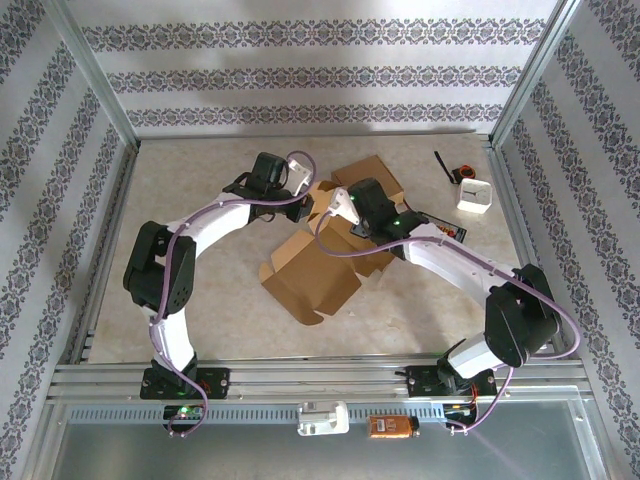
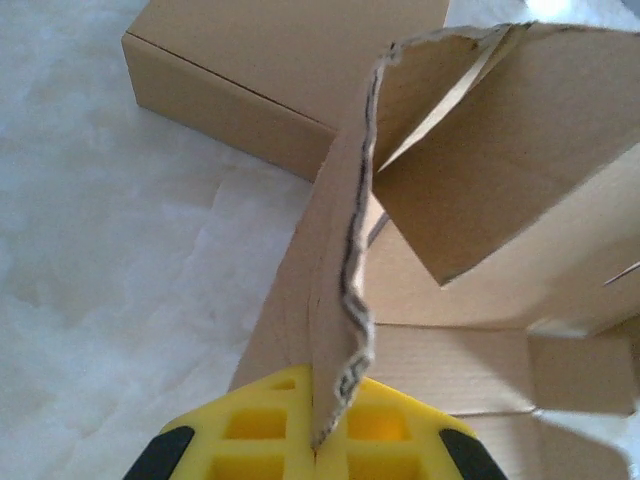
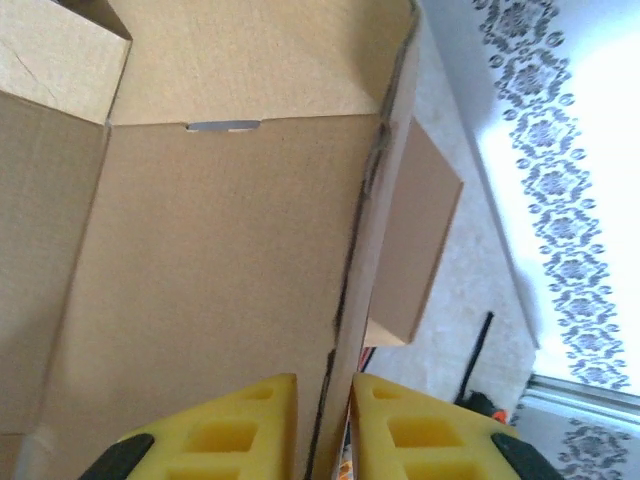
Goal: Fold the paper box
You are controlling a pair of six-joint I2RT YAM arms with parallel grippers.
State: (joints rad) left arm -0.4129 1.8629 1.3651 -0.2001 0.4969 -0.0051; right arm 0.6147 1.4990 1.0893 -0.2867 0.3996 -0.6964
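The brown paper box [image 1: 310, 270] lies partly folded in the middle of the table, with flaps spread out and some walls raised. My left gripper [image 1: 303, 188] is at its far left side. In the left wrist view its yellow fingers [image 2: 320, 440] are shut on the ragged edge of an upright flap [image 2: 345, 250]. My right gripper [image 1: 338, 206] is over the box's far middle. In the right wrist view its fingers [image 3: 325, 420] stand close on both sides of a raised side wall [image 3: 360, 250], pinching its edge. The box floor [image 3: 220, 250] lies to the left of that wall.
A small white box [image 1: 474, 194], a black stick [image 1: 441, 166] and a small orange-and-black item [image 1: 465, 172] lie at the back right. Metal frame posts and patterned walls enclose the table. An orange item [image 1: 392, 427] and a white part [image 1: 322, 418] sit on the near rail.
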